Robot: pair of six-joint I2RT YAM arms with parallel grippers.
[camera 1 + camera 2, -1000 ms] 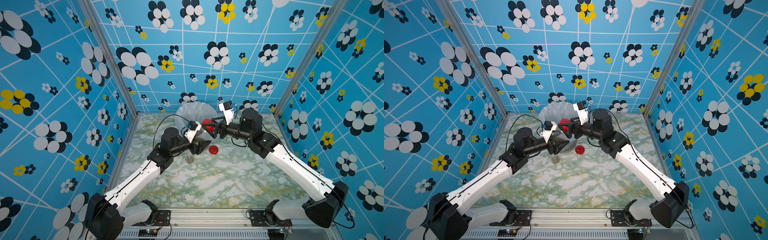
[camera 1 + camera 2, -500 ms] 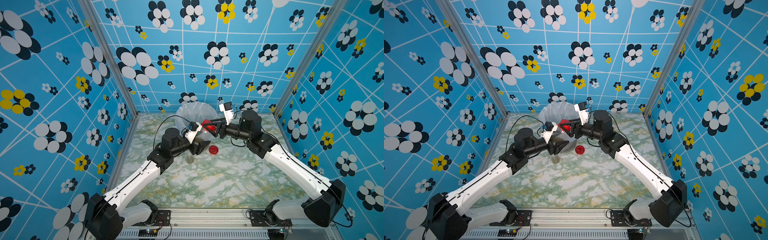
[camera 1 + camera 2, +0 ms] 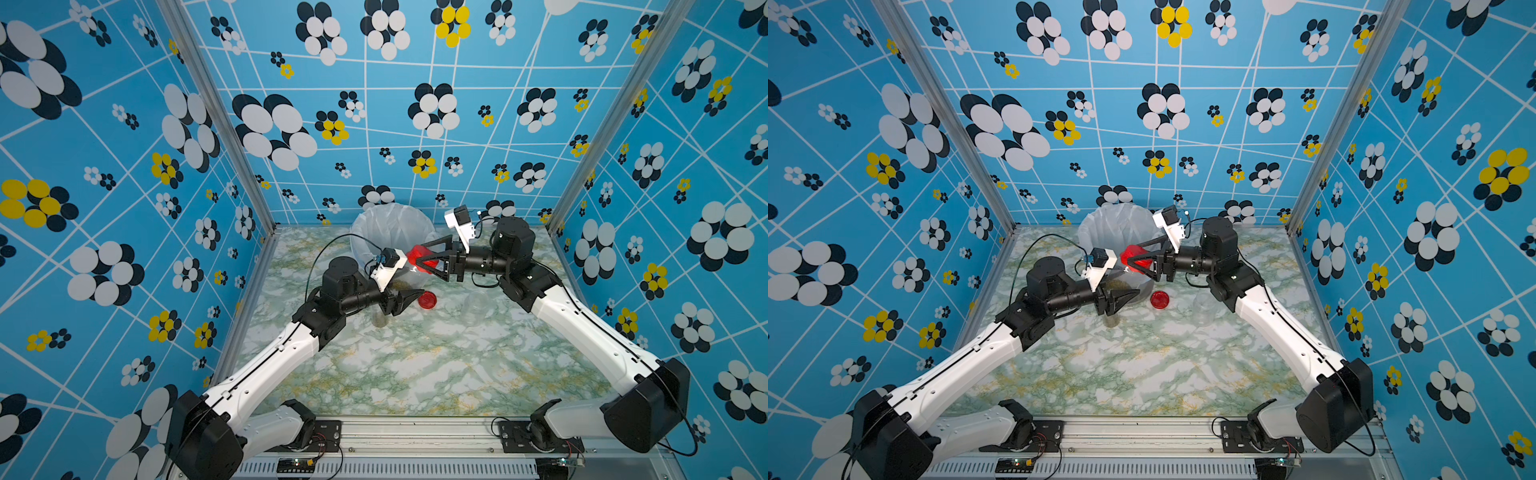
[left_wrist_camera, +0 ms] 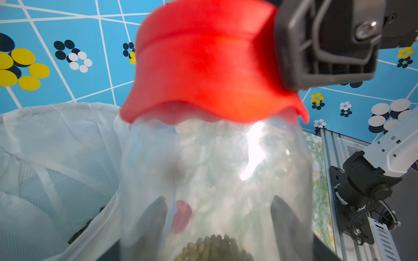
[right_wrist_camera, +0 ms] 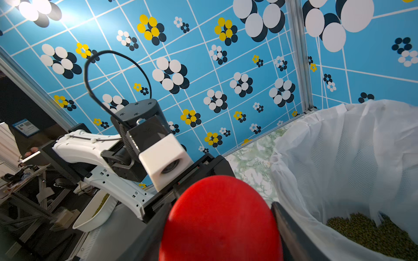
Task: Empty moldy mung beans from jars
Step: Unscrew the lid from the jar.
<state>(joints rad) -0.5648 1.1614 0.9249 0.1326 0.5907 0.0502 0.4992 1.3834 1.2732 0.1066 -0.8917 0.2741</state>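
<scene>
Right gripper (image 3: 420, 262): jaws closed on the red lid (image 3: 414, 253) of the raised jar. One finger (image 4: 328, 45) presses the lid's side, a grip for twisting it off, I judge.
Left gripper (image 4: 217, 203): partly closed around the jar's clear body, a finger (image 4: 156, 214) on each side. It steadies the jar against the other arm's turn.
Jar (image 4: 214, 169): held in the air between the two grippers, lid end towards the right gripper, lid on.
Mung beans (image 4: 214, 247): settled low in the jar, at the left gripper's end, so none can spill yet.
Bucket (image 3: 386, 224): just behind both grippers, lined with a white bag (image 4: 45, 146). Beans already lie inside (image 5: 373, 230), so opening here keeps the tip-out short.
Loose red lid (image 3: 427, 300): flat on the tabletop (image 3: 415, 365), just beside the left gripper's tips.
Empty jar (image 3: 478, 307): lidless, under the right arm, near its wrist.
Slim jar (image 3: 380, 320): on the tabletop below the left gripper, seemingly untouched.
</scene>
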